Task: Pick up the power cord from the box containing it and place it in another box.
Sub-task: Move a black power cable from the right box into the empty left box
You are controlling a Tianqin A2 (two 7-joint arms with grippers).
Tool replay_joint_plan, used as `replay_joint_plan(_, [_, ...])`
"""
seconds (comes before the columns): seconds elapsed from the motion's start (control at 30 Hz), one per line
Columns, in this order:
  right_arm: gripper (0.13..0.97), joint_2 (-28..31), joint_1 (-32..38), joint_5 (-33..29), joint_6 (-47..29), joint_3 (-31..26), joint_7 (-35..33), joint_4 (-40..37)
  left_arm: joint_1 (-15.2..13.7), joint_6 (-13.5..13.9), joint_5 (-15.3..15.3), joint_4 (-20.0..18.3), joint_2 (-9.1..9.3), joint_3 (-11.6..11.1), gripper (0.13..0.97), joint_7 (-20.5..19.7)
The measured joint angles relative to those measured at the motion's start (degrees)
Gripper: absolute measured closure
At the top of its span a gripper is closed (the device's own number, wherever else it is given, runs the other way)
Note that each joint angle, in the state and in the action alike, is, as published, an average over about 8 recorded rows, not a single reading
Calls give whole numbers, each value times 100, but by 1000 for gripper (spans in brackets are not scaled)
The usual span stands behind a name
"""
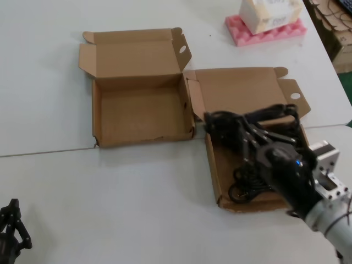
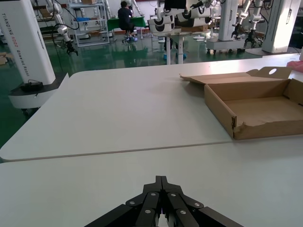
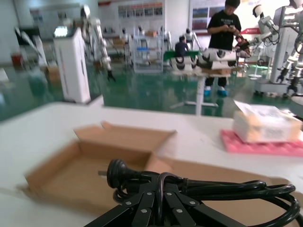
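Observation:
My right gripper (image 1: pixel 235 127) is shut on the power cord (image 1: pixel 258 116), a black looped bundle held a little above the right cardboard box (image 1: pixel 213 165). More black cable (image 1: pixel 248 184) lies in that box under my wrist. In the right wrist view a loop of the power cord (image 3: pixel 227 189) passes between the shut fingers of my right gripper (image 3: pixel 162 183), and its round plug (image 3: pixel 116 172) points toward the other box (image 3: pixel 80 168). That box (image 1: pixel 143 140) stands open and empty to the left, touching the right box's corner. It also shows in the left wrist view (image 2: pixel 251 127). My left gripper (image 1: pixel 10 217) is parked, shut and empty (image 2: pixel 161 179), at the table's near left.
A white box on pink foam (image 1: pixel 265 26) stands at the back, also in the right wrist view (image 3: pixel 265 130). Stacked cardboard (image 1: pixel 335 27) is at the far right edge. A seam (image 1: pixel 49 151) crosses the white table in front of the empty box.

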Motion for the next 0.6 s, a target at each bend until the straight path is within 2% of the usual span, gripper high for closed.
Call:
replay_joint_plan(0.13, [943, -290, 135, 368, -247, 17, 0, 136, 0, 0, 0, 0, 0, 0, 934, 0])
replay_joint_plan(0.27, [943, -826, 432, 687, -678, 61, 0, -23, 0, 0, 0, 0, 0, 0, 934, 0])
replay_joint_plan(0.43, [943, -1586, 1078, 679, -1114, -60, 0, -859, 0, 0, 0, 0, 0, 0, 934, 0])
replay_joint_plan(0.6, [943, -2044, 1875, 493, -999, -660, 0, -2051, 0, 0, 0, 0, 0, 0, 934, 0])
